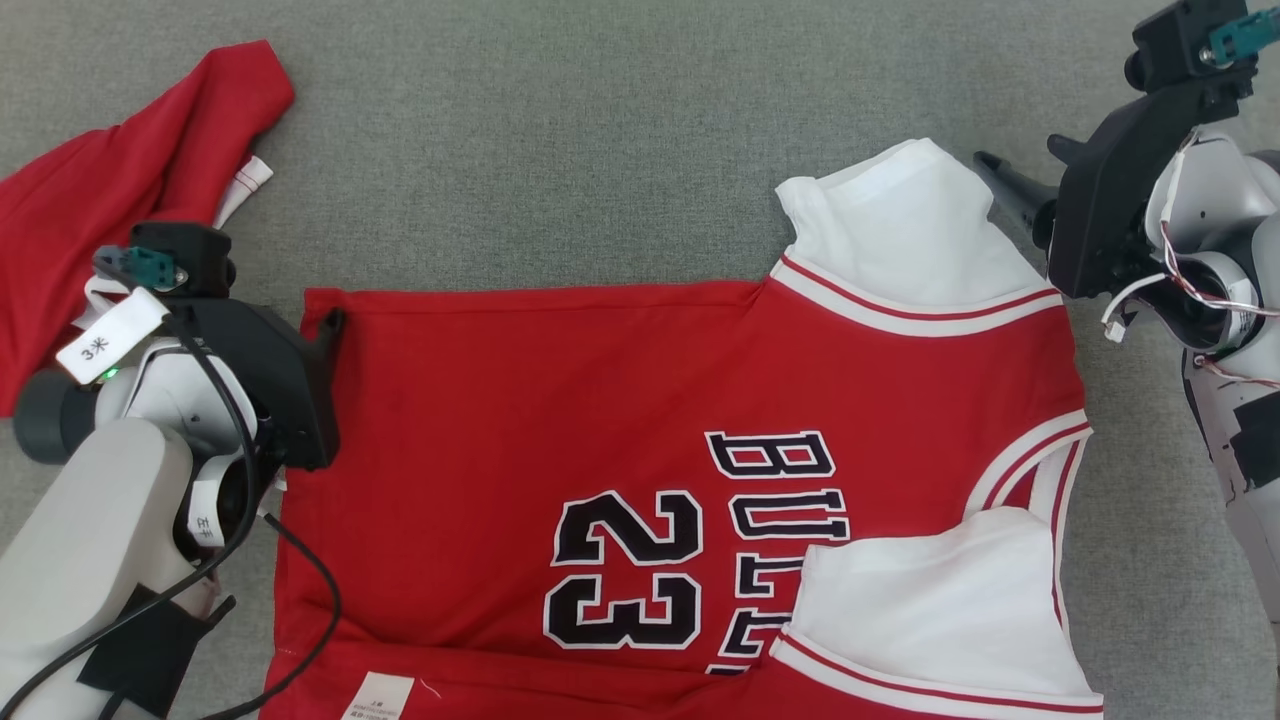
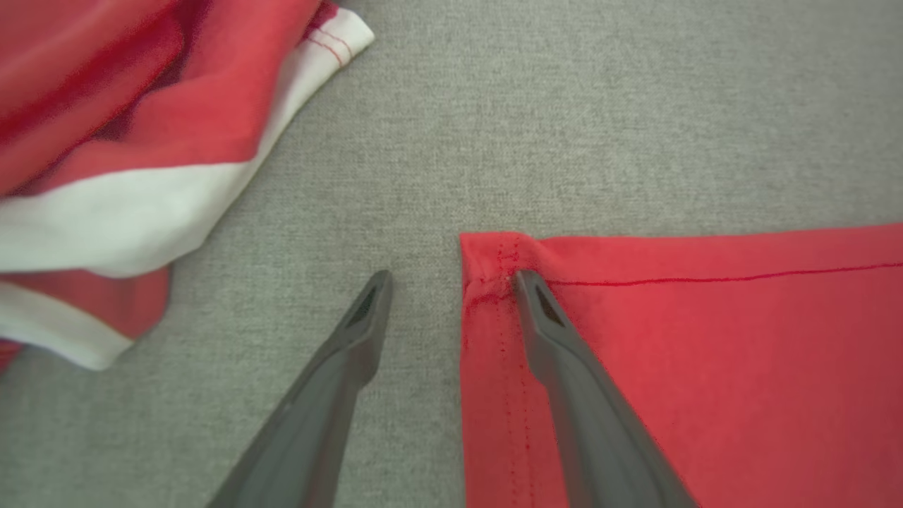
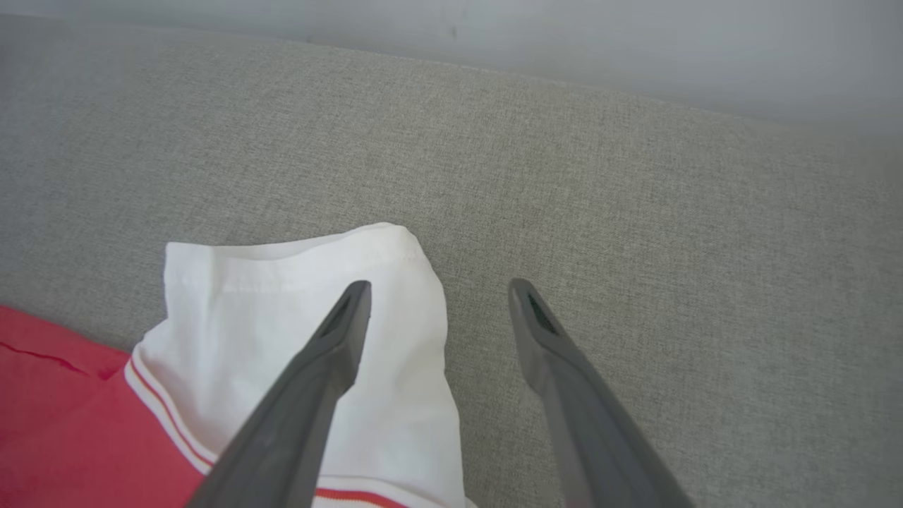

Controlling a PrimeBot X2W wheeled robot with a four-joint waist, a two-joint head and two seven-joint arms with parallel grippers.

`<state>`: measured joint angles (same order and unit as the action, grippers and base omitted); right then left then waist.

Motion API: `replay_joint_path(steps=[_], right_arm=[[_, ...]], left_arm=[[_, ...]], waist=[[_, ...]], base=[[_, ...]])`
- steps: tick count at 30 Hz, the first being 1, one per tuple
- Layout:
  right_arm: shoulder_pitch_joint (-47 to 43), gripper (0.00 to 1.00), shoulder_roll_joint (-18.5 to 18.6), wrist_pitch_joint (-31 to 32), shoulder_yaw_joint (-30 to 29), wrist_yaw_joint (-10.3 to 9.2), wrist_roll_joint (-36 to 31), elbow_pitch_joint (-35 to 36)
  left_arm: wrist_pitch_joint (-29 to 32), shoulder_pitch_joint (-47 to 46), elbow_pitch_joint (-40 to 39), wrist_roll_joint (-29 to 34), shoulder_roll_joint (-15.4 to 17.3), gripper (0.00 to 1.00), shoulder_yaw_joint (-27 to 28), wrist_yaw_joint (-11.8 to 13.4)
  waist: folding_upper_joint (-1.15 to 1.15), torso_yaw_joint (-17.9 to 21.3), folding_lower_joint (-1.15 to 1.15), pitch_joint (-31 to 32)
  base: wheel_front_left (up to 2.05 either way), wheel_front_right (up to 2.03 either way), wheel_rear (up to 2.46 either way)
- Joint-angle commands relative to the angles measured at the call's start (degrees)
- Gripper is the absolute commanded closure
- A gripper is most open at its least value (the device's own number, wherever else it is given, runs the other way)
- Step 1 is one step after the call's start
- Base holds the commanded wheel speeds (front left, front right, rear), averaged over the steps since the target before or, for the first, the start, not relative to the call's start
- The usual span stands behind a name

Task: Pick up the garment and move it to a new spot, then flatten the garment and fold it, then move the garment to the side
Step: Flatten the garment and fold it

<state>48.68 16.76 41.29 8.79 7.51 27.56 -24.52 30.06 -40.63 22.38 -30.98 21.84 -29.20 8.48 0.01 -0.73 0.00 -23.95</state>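
A red jersey (image 1: 500,420) with white sleeves and "BULLS 23" printed in black lies spread on the grey fabric surface. My left gripper (image 1: 330,325) is open at its far left hem corner. In the left wrist view the gripper (image 2: 451,282) straddles that corner (image 2: 494,254), one finger (image 2: 557,339) over the red cloth and the other on bare grey. My right gripper (image 1: 1015,150) is open beside the far white sleeve (image 1: 900,230). In the right wrist view one finger (image 3: 331,346) lies over that sleeve (image 3: 268,282) and the other over the grey surface.
A second red garment with white trim (image 1: 120,180) is bunched at the far left, close to my left arm, and shows as folds (image 2: 141,106) in the left wrist view. Bare grey surface (image 1: 600,130) stretches beyond the jersey. A pale wall (image 3: 564,42) rises behind the surface.
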Motion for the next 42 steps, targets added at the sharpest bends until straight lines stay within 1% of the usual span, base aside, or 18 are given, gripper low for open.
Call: replay_joint_path(steps=[1, 3, 6, 8, 9, 10, 11, 12, 16, 20, 23, 25, 28, 30, 37, 42], right_arm=[[1.02, 0.00, 0.11, 0.47, 0.31, -0.04, 0.34, -0.80], [1.78, 0.00, -0.11, 1.14, 0.63, -0.04, 0.23, -1.50], [2.68, 0.00, -0.41, 1.98, 0.74, -0.04, 0.20, -2.29], [3.42, 0.00, -0.36, 2.45, 0.65, -0.04, -0.40, -3.04], [3.81, 0.00, -0.34, 2.48, 0.64, -0.04, -0.65, -3.42], [4.22, 0.00, -0.36, 2.42, 0.61, -0.04, -0.91, -3.80], [4.67, 0.00, -0.47, 2.40, 0.61, -0.04, -1.22, -4.25], [5.06, 0.00, -0.58, 2.50, 0.63, -0.04, -1.63, -4.68], [6.87, 0.00, -1.39, 2.66, 0.84, -0.04, -2.75, -6.88], [7.94, 0.00, -2.84, 2.29, 0.45, -0.04, -3.94, -9.70], [8.02, 0.00, -3.16, 1.53, 0.28, -0.04, -5.40, -11.54], [8.00, 0.00, -3.17, 0.05, 0.58, -0.04, -7.14, -12.12], [7.00, 0.00, -4.52, -2.01, 0.10, -0.04, -8.81, -13.35], [6.36, 0.00, -4.80, -2.80, -0.22, -0.04, -9.85, -14.16], [5.98, 0.00, -6.26, -6.74, -1.48, -0.04, -11.37, -17.05], [7.49, 0.00, -6.62, -10.04, -3.38, -0.04, -12.70, -19.59]], left_arm=[[0.60, -0.39, -0.15, -0.88, 0.01, 0.48, -0.54, -0.47], [0.86, -0.53, -0.25, -1.21, -0.08, 0.55, -0.62, -0.80], [1.11, -0.66, -0.17, -1.22, -0.37, 0.56, -0.91, -0.89], [1.45, -1.07, 0.10, -1.13, -0.86, 0.62, -1.40, -1.21], [1.65, -1.22, 0.24, -1.10, -1.07, 0.69, -1.67, -1.32], [1.85, -1.41, 0.37, -1.05, -1.31, 0.74, -1.90, -1.30], [1.98, -1.55, 0.57, -1.00, -1.46, 0.91, -2.13, -1.27], [2.13, -1.58, 0.76, -0.86, -1.58, 1.00, -2.32, -1.19], [2.57, -1.78, 1.62, -0.15, -1.95, 1.00, -3.31, -0.57], [2.44, -1.59, 2.16, -0.16, -2.84, 1.00, -4.01, -0.48], [2.20, -1.47, 2.57, -0.33, -3.46, 1.00, -4.41, -0.48], [1.89, -1.50, 2.85, -0.43, -3.72, 1.00, -4.56, -0.51], [1.40, -1.36, 3.29, -0.78, -4.02, 1.00, -4.56, -0.64], [1.13, -1.12, 3.63, -1.02, -4.12, 1.00, -4.60, -0.72], [0.69, -1.48, 4.12, -1.12, -4.80, 1.00, -5.26, -1.17], [0.67, -1.94, 4.41, -1.35, -5.34, 1.00, -5.99, -1.79]], waist=[[-0.01, -0.05, 0.00, -0.19], [-0.01, -0.10, 0.00, -0.35], [-0.01, -0.17, 0.00, -0.47], [-0.01, -0.31, 0.00, -0.58], [-0.01, -0.40, 0.00, -0.63], [-0.01, -0.49, 0.00, -0.70], [-0.01, -0.56, 0.00, -0.76], [-0.01, -0.63, 0.00, -0.77], [-0.01, -0.89, 0.00, -0.47], [-0.01, -1.29, 0.00, -0.13], [-0.01, -1.74, 0.00, 0.17], [-0.01, -1.96, 0.00, 0.32], [-0.01, -2.00, 0.00, 0.66], [-0.01, -1.89, 0.00, 0.96], [-0.01, -2.15, 0.00, 0.86], [-0.01, -3.24, 0.00, 0.24]], base=[[0.00, 0.00, 0.00], [0.00, 0.00, 0.00], [0.00, 0.00, 0.00], [0.00, 0.00, 0.00], [0.00, 0.00, 0.00], [0.00, 0.00, 0.00], [0.00, 0.00, 0.00], [0.00, 0.00, 0.00], [0.00, 0.00, 0.00], [0.00, 0.00, 0.00], [0.00, 0.00, 0.00], [0.00, 0.00, 0.00], [0.00, 0.00, 0.00], [0.00, 0.00, 0.00], [0.00, 0.00, 0.00], [0.00, 0.00, 0.00]])
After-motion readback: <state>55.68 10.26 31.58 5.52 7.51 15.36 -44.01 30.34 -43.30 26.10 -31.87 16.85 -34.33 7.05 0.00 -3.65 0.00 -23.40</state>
